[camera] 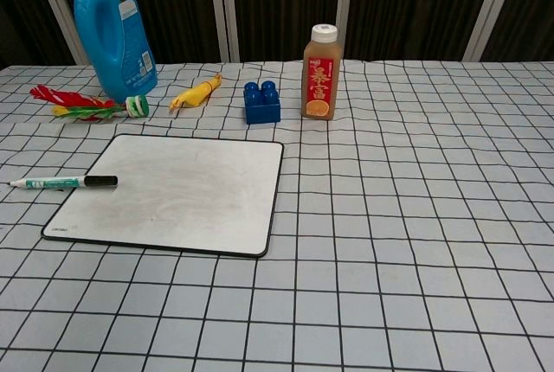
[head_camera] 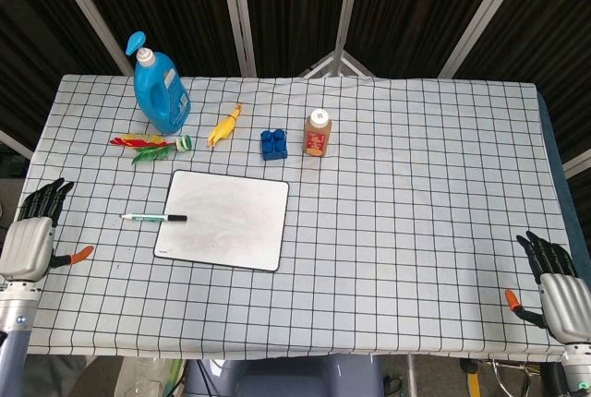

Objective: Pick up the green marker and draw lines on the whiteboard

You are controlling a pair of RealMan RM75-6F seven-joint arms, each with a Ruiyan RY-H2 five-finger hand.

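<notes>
So far nothing of the task looks begun. At the near left edge of the bench (head_camera: 416, 231) the left hand (head_camera: 32, 235) hangs well above the cloth, fingers spread and holding nothing; at the near right corner the right hand (head_camera: 559, 282) does the same, empty with fingers apart. Neither shows in the chest view. Further in, toward the left edge, the whiteboard (head_camera: 226, 220) lies flat and shows no lines, only faint smudging. The marker (head_camera: 152, 218) lies across the board's left rim, black cap end on the board, body out over the cloth, well apart from both hands. Along the far edge stand a blue bottle (head_camera: 159, 88), a feathered toy (head_camera: 148, 145), a yellow toy (head_camera: 224, 126), a blue block (head_camera: 273, 144) and a juice bottle (head_camera: 318, 133). Left to do, by my reading: reach, grasp, uncap if needed, and draw.
</notes>
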